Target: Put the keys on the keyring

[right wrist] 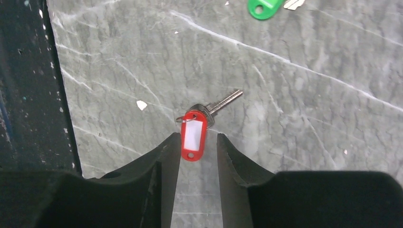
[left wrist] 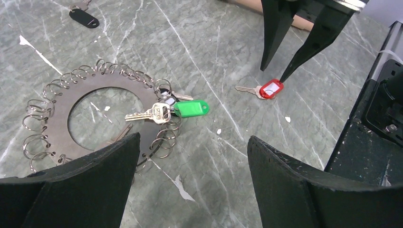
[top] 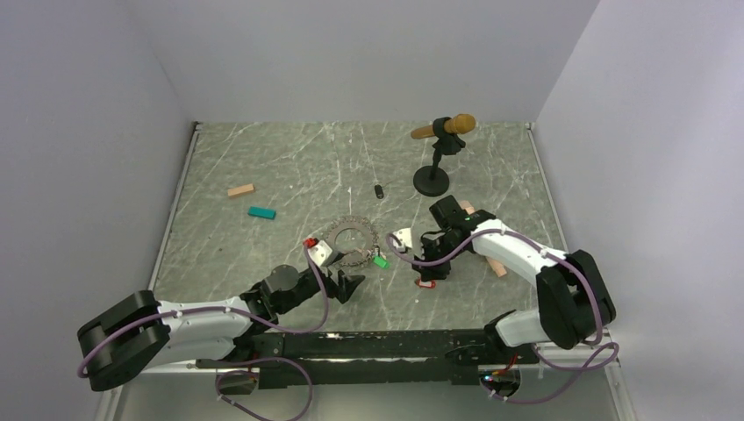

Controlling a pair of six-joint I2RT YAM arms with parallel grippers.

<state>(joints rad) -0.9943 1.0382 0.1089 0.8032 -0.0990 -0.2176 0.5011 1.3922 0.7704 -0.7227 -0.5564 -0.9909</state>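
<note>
Right gripper (right wrist: 198,138), fingers parted, straddles one red-tagged key (right wrist: 193,135). One green-tagged key (left wrist: 190,108) sits at the one keyring (left wrist: 54,104); left gripper (left wrist: 193,137) gapes.

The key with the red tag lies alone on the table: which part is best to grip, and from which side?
Grip the red tag across its long edges, coming straight down from above. It lies flat on the table and is broader than the thin key blade. The open jaws of the right gripper straddle it.
</note>
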